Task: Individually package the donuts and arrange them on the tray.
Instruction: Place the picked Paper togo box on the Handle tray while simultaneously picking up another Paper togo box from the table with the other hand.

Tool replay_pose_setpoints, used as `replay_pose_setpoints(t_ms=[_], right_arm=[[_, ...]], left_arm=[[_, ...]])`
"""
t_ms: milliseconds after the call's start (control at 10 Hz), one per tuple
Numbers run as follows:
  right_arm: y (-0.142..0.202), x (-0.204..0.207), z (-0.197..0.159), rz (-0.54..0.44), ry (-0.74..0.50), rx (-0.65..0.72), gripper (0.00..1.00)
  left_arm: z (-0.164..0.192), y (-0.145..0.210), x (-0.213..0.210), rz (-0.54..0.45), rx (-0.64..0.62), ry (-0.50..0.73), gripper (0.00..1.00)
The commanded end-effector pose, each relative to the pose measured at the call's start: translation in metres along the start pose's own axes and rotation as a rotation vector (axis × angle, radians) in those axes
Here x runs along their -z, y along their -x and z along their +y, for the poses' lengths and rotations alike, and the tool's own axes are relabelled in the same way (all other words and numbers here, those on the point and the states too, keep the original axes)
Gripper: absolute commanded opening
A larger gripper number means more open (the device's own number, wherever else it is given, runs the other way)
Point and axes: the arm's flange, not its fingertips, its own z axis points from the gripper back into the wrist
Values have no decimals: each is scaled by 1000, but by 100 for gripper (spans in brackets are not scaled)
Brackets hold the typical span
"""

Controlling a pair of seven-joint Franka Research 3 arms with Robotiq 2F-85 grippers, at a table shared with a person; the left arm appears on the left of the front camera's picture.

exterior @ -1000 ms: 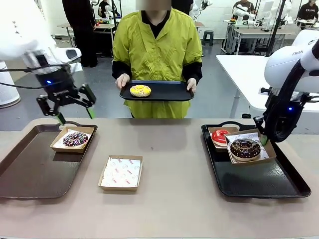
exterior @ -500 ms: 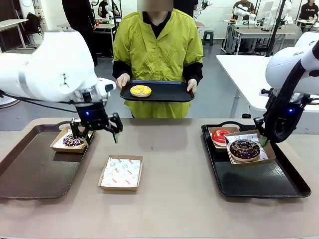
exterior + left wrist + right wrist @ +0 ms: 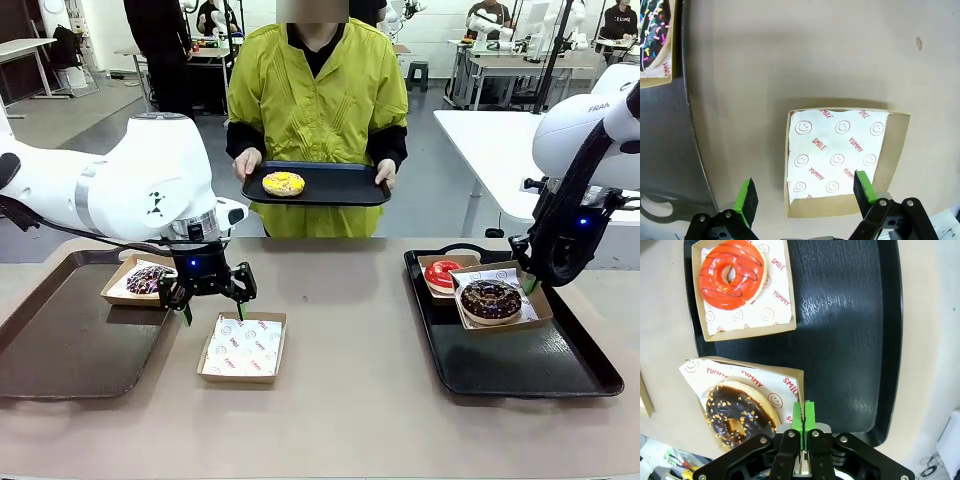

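My left gripper [image 3: 212, 305] hangs open just above the near-left part of an empty paper-lined box [image 3: 242, 345] on the table. In the left wrist view its green fingers [image 3: 746, 198] straddle that box's left wall. A sprinkled chocolate donut [image 3: 148, 279] sits boxed on the brown tray [image 3: 60, 350]. My right gripper [image 3: 530, 283] is shut on the wall of the box holding the dark chocolate donut [image 3: 737, 412], beside the boxed red donut [image 3: 731, 274] on the black tray [image 3: 840, 315]. The person holds a tray [image 3: 340, 185] with a yellow donut [image 3: 283, 183].
The person in a yellow-green jacket stands at the far table edge, both hands on the held tray. The brown tray's near half and the black tray's near half are bare. Open tabletop lies between the two trays.
My left arm swung right and down, from above the boxed sprinkled donut to over the empty box. The right arm and its box have stayed put.
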Motion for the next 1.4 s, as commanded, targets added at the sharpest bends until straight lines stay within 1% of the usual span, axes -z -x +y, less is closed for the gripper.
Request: replay_pose_setpoints(t_ms=[0,500,600,700,800,900,1300], right_arm=[[0,-2,0,-1,14,0,2],[0,0,0,0,0,0,2],[8,8,5,24,6,-25,2],[11,18,6,52,-6,-32,2],[10,29,8,84,-26,-27,2],[10,37,10,102,-19,-27,2],[5,56,1,127,-31,-6,2]], left_arm=[[-3,2,-9,-8,2,4,100],[-2,0,-6,-11,3,6,100],[7,7,1,-25,19,20,100],[8,10,8,-27,25,35,100],[8,12,12,-38,36,34,100],[11,13,14,-43,44,41,100],[12,14,28,-35,47,36,100]])
